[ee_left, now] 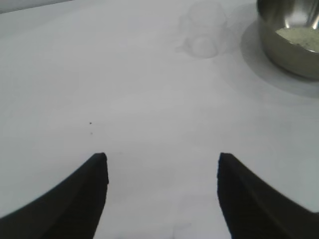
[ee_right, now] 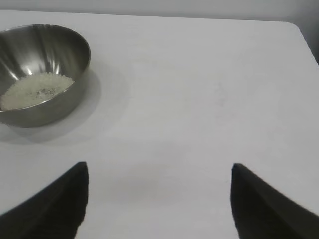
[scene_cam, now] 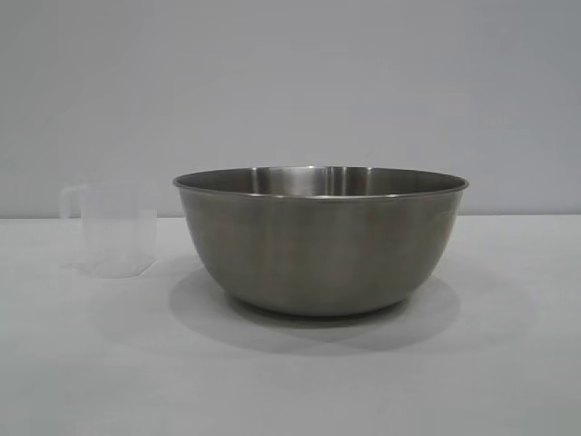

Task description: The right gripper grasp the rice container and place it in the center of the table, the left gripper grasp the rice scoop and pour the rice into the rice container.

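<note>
The steel rice container (scene_cam: pixel 322 241) stands upright in the middle of the white table (scene_cam: pixel 290 381). White rice (ee_right: pixel 35 89) lies in its bottom, also seen as a pale rice patch (ee_left: pixel 301 37) from the left wrist. The clear rice scoop (scene_cam: pixel 113 229) stands upright to the container's left, apart from it, and looks empty; it shows faintly as the scoop (ee_left: pixel 203 30) in the left wrist view. My left gripper (ee_left: pixel 162 159) is open over bare table, well short of the scoop. My right gripper (ee_right: pixel 159 167) is open with nothing between its fingers, off to one side of the container (ee_right: pixel 40 74).
A plain grey wall stands behind the table. The table's far edge and rounded corner (ee_right: pixel 294 25) show in the right wrist view. Bare tabletop lies in front of both grippers.
</note>
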Robot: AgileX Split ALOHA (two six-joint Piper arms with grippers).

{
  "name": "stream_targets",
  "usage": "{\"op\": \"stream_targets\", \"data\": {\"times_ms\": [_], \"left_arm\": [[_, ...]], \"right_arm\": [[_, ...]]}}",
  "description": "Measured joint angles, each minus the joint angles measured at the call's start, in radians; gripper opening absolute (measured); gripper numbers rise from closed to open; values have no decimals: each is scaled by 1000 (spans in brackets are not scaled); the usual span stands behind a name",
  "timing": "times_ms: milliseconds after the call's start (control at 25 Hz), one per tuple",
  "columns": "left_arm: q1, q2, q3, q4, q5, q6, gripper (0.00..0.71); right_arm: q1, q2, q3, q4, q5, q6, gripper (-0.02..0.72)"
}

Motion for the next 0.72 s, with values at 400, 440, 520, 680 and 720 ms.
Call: {"op": "stream_targets", "data": {"times_ms": [400,440,520,680,720], "left_arm": [[26,0,0,8,0,0,419],[26,0,0,9,0,0,419],[26,0,0,11,0,0,419],[26,0,0,11,0,0,419],[26,0,0,11,0,0,419]], "right_arm": [[56,0,0,0,0,1,525],[65,0,0,0,0,1,525],[68,0,0,0,0,1,525],[68,0,0,0,0,1,525],[68,0,0,0,0,1,525]]}}
